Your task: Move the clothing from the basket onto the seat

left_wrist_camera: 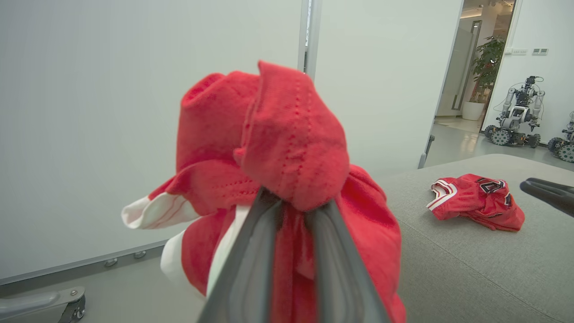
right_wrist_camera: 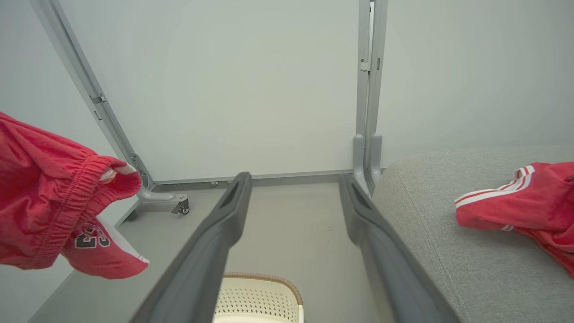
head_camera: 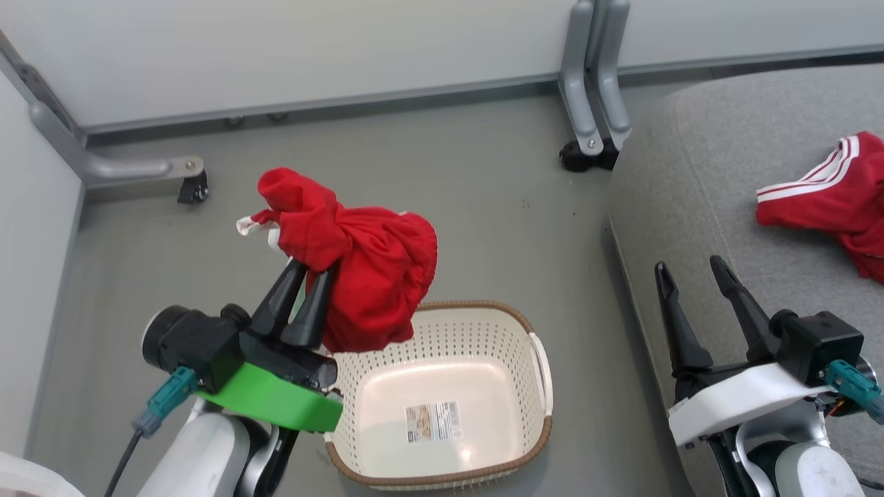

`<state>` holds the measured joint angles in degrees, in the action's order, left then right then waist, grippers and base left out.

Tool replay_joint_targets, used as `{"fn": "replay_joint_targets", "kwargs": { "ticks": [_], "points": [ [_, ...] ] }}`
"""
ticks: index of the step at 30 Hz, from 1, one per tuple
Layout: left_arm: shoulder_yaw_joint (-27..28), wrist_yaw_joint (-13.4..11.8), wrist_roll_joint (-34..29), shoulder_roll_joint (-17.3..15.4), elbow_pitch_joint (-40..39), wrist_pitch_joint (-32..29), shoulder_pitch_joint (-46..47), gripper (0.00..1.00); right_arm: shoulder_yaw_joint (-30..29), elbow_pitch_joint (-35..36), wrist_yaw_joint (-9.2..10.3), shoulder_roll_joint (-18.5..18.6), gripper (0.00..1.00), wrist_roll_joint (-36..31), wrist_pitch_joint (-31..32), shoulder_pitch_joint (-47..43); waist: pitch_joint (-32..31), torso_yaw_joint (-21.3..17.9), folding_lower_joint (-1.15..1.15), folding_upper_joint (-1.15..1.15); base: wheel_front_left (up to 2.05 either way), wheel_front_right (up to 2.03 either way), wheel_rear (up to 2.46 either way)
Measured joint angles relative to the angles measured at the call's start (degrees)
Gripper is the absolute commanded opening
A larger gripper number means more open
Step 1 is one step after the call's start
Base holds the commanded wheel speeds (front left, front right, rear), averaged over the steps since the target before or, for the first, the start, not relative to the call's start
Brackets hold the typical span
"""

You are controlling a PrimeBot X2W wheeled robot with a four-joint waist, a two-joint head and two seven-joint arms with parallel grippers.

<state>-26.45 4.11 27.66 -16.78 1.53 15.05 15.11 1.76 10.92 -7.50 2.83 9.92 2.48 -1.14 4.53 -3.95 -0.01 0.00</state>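
My left gripper (head_camera: 314, 267) is shut on a bunched piece of red clothing (head_camera: 359, 269) and holds it in the air over the basket's far left corner. In the left wrist view the same garment (left_wrist_camera: 287, 152) drapes over both fingers (left_wrist_camera: 251, 264). The cream basket (head_camera: 442, 393) stands on the floor with only a label sticker at its bottom. A second red garment with white stripes (head_camera: 836, 200) lies on the grey seat (head_camera: 690, 207) at the right. My right gripper (head_camera: 690, 266) hangs open over the seat's left edge, holding nothing.
White partition panels on grey metal feet with castors (head_camera: 587, 138) close off the far side and the left (head_camera: 138, 169). Grey floor (head_camera: 483, 200) lies between basket and panels. In the left wrist view, other wheeled robots (left_wrist_camera: 515, 112) stand beside a doorway.
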Motion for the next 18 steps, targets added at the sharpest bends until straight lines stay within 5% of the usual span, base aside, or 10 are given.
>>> {"fn": "replay_joint_targets", "kwargs": {
  "ticks": [18],
  "points": [
    [-2.9,-0.2,1.1,-1.0,-3.5,-2.4,-5.2,0.00,1.0,0.9,0.00,0.0,1.00,1.0,1.5,-4.2,-6.6,-1.2,0.00,0.00,0.00,0.00,0.00]
  ]
}}
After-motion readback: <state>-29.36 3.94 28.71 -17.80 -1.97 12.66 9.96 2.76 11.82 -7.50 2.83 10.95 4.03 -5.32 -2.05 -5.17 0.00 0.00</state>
